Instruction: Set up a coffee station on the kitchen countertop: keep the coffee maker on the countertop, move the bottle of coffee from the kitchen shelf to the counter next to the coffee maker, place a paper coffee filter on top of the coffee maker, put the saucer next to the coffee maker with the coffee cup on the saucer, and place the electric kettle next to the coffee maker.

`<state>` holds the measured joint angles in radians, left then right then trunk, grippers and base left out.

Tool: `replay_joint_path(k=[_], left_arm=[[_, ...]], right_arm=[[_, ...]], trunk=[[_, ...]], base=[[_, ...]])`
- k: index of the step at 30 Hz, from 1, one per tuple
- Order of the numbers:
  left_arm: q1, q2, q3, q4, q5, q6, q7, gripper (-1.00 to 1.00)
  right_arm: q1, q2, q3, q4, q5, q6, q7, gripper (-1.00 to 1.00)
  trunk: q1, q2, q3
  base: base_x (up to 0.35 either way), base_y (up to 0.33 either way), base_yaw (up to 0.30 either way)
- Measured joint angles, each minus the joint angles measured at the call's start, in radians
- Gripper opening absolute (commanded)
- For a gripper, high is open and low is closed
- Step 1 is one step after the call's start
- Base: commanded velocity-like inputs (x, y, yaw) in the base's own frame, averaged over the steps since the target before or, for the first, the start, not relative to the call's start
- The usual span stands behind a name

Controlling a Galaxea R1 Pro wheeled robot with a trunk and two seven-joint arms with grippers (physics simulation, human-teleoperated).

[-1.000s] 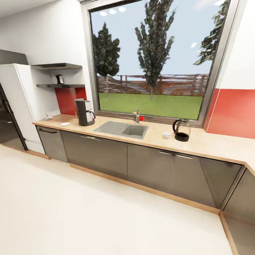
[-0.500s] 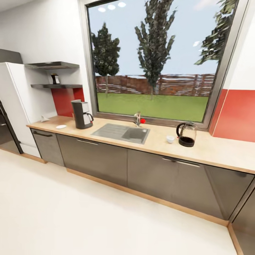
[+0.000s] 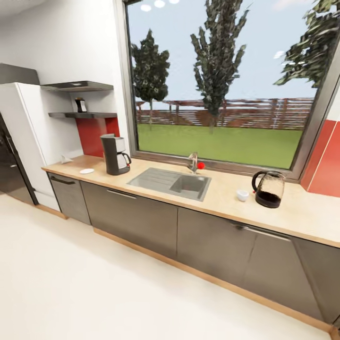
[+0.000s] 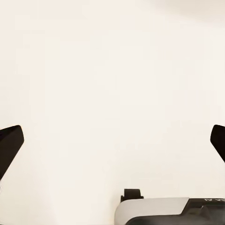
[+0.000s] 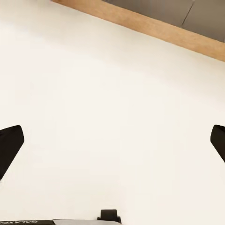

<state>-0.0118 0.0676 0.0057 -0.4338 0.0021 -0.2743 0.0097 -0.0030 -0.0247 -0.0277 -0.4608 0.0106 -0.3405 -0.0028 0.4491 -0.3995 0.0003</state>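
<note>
Across the floor, camera swings nearer the tan wood-look kitchen countertop [image 3: 222,200]; tall dark-grey coffee maker [image 3: 114,155] closer; both grippers spread wide, empty.

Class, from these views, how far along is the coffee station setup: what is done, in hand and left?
Done: the coffee maker stands on the countertop, with the saucer beside it. In hand: nothing; both end effectors hang open over bare floor. Left: bottle of coffee sits on the shelf; coffee cup and kettle stand beyond the sink; filter unplaced.
</note>
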Motion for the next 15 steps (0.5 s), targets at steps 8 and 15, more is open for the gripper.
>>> replay_joint_path(k=[8, 15], left_arm=[[0.000, 0.000, 0.000, 0.000, 0.001, 0.000, 0.000, 1.00], [0.000, 0.000, 0.000, 0.000, 0.001, 0.000, 0.000, 1.00]], right_arm=[[0.000, 0.000, 0.000, 0.000, 0.000, 0.000, 0.000, 1.00], [0.000, 0.000, 0.000, 0.000, 0.000, 0.000, 0.000, 1.00]], trunk=[[0.000, 0.000, 0.000], [0.000, 0.000, 0.000]], base=[[0.334, 0.000, 0.264], [0.334, 0.000, 0.274]])
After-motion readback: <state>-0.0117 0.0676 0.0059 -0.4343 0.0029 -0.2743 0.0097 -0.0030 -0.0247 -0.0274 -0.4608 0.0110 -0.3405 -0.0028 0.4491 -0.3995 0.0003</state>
